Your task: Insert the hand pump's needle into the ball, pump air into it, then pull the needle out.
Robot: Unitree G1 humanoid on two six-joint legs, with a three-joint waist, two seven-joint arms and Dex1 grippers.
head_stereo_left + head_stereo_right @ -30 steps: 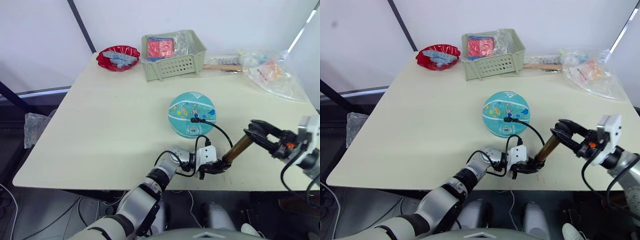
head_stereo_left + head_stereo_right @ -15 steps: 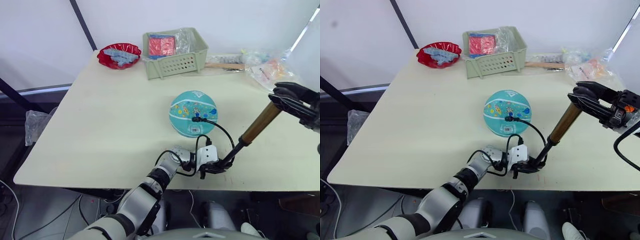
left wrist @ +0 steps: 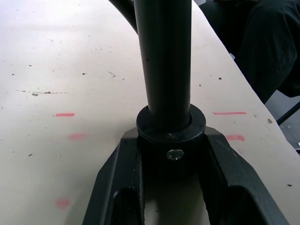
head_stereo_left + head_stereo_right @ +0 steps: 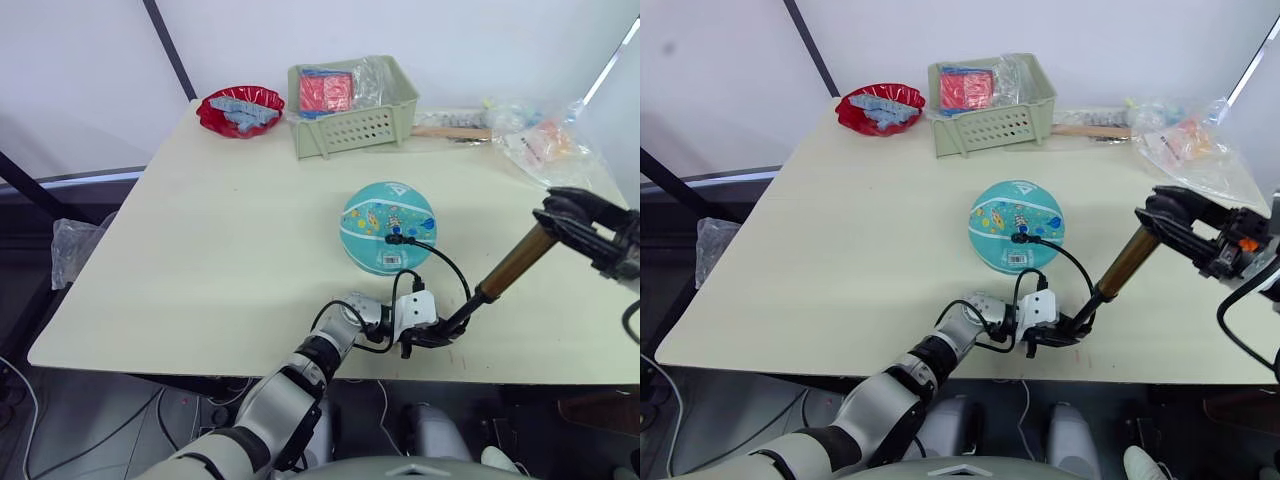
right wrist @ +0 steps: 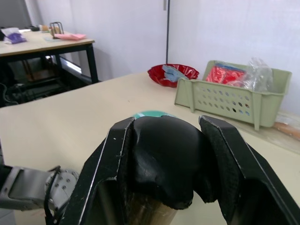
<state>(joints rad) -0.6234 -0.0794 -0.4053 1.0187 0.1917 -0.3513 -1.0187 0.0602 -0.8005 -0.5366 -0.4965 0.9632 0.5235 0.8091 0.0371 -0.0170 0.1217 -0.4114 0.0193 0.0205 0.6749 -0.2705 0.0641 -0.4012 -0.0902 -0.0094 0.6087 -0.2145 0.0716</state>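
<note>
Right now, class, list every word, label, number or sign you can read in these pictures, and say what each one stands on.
None can be read as text.
White label patch on the ball: print too small to read.
White triangle logo on top of the ball: a sign only, no letters legible.
Red packet in the green basket: no print can be made out.

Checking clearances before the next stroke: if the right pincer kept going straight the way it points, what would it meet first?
Probably the ball, directly past the pump handle that the right pincer clamps. Depth is unclear; beyond it stand the red bowl and basket.
</note>
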